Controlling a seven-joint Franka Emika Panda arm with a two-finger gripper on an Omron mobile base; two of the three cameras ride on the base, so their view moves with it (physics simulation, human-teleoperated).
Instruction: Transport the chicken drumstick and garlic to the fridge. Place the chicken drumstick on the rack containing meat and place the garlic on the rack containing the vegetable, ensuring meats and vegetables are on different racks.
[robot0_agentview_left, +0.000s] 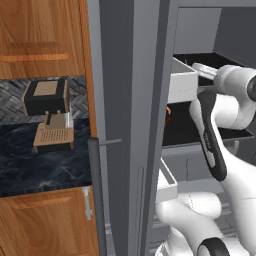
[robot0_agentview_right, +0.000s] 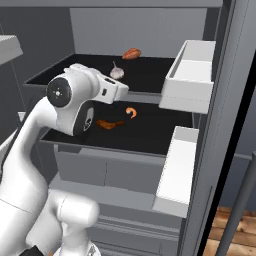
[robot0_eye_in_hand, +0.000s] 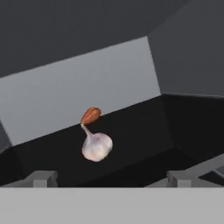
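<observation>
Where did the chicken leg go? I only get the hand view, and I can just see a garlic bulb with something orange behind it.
Observer: In the right base view, the chicken drumstick lies on the lower rack, one level below the garlic.
Operator: Is it alone down there?
Observer: No. A small curled orange piece, like a shrimp, lies near it without touching.
Operator: And what is outside the fridge?
Observer: In the left base view, a black and tan coffee machine stands on the dark counter, left of the open fridge door.
</observation>
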